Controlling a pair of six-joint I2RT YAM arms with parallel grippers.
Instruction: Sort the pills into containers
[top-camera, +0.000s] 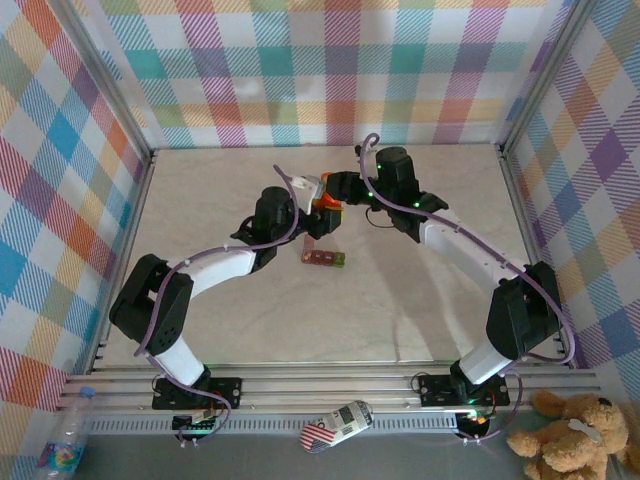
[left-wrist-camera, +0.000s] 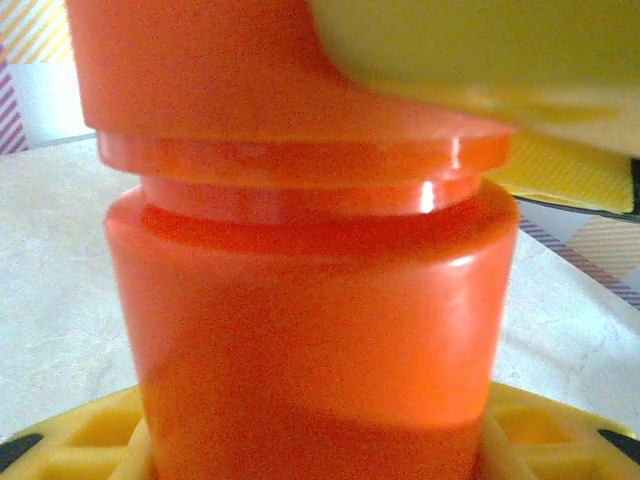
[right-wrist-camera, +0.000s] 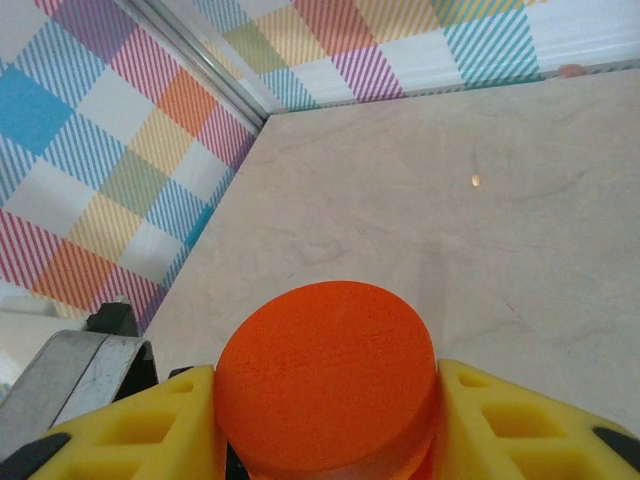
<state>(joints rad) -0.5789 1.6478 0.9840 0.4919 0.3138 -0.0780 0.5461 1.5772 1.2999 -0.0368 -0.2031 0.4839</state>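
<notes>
left arm (top-camera: 222, 270), right arm (top-camera: 470, 255): white links, black joint housings | lilac cables (top-camera: 287, 180) looped outside | black bases (top-camera: 195, 390) at 6 o'clock | green lights (top-camera: 415, 205) on right | fingers (right-wrist-camera: 520, 425): yellow, lattice-pocketed, black-tipped

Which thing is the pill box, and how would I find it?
Look at the middle of the beige table, where an orange bottle is held up. Just below the bottle in the overhead view, a short strip of tiny joined boxes lies flat. It is dark red-brown with one green end, and nothing grips it.
</notes>
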